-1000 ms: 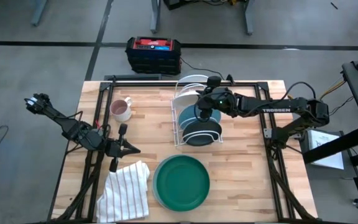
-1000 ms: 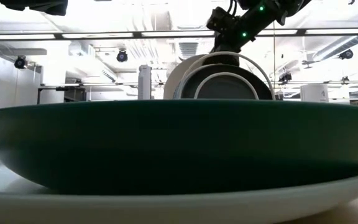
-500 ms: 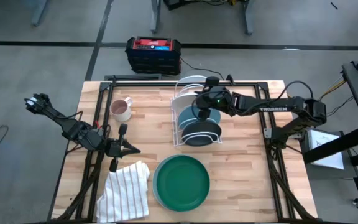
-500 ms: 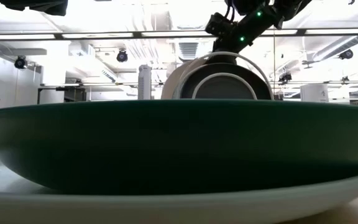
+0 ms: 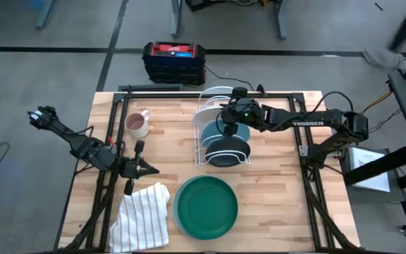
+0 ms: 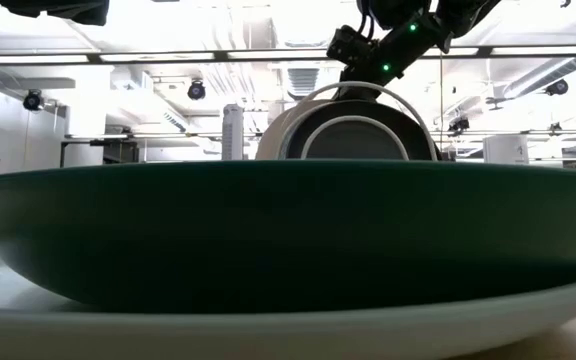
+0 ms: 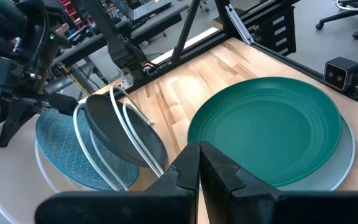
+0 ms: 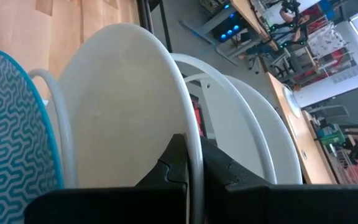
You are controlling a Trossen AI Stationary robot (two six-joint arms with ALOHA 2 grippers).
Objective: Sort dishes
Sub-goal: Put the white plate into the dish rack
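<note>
Dishes: four stand on edge in the wire rack (image 5: pixel 201 141) at the back of the surface (image 5: pixel 273 197) — two pale plates (image 8: pixel 123 106), a teal patterned plate (image 7: pixel 61 146) and a dark plate (image 5: pixel 225 149). The green plate (image 5: pixel 205 204) lies flat up front on a pale blue plate (image 6: pixel 288 330), beside the striped cloth (image 5: pixel 141 215).

Right gripper (image 5: pixel 225 127) sits over the rack, jaws closed on a pale plate's rim. Looks like racking is in hand; next needs a clean release or lift clear of the wires. Left gripper (image 5: pixel 146 168) waits near the cloth, jaws closed, empty.
</note>
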